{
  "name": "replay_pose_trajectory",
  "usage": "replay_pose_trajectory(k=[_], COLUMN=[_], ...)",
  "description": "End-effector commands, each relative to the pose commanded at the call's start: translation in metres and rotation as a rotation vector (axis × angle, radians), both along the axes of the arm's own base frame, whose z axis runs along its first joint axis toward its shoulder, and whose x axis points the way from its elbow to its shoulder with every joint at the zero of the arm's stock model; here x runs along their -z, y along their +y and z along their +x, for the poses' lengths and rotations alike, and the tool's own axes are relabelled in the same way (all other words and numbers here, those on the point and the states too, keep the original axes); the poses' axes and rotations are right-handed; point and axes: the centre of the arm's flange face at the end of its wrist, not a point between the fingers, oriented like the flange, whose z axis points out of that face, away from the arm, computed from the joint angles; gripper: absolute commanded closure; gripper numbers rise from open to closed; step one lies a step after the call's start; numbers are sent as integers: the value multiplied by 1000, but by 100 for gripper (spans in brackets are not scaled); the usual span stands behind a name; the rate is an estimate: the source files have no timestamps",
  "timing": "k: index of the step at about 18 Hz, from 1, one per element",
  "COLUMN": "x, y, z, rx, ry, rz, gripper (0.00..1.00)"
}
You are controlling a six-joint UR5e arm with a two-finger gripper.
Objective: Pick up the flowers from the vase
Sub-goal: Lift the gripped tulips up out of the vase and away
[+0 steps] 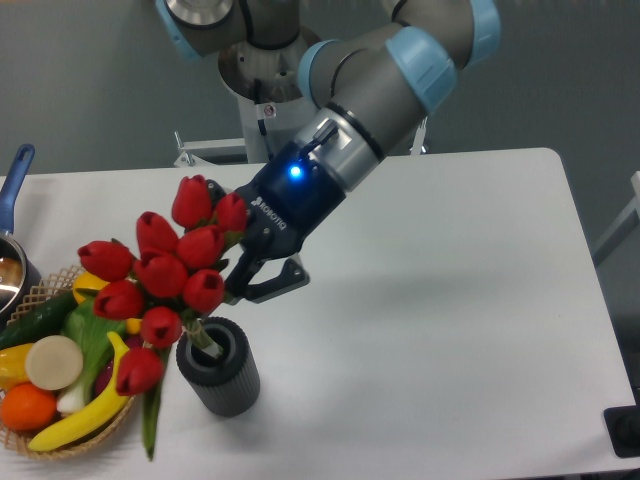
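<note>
While our gripper (243, 283) is clamped on the flowers (160, 275) just under the red buds, we see the bunch raised, its stems still dipping into the mouth of the vase (219, 367). From the vase, the buds spread toward ten o'clock, over the wicker basket (45, 300) of fruit at nine o'clock on the white table (450, 300).

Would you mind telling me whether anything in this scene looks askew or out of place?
The flowers lean hard to the left, heads hanging over the wicker basket, with stems only just inside the upright vase. The gripper holds them. Nothing looks spilled or damaged.
</note>
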Motion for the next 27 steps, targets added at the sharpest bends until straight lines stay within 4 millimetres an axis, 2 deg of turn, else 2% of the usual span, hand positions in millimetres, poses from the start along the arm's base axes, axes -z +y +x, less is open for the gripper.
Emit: replay_pose_trajectory(k=[8, 11, 17, 27], x=[0, 6, 18, 19], y=[-67, -94, -99, -106], z=[-75, -104, -114, -118], rx=[-129, -186, -189, -202], ry=[-26, -29, -7, -13], rz=[34, 34, 34, 33], gripper=[59, 59, 59, 59])
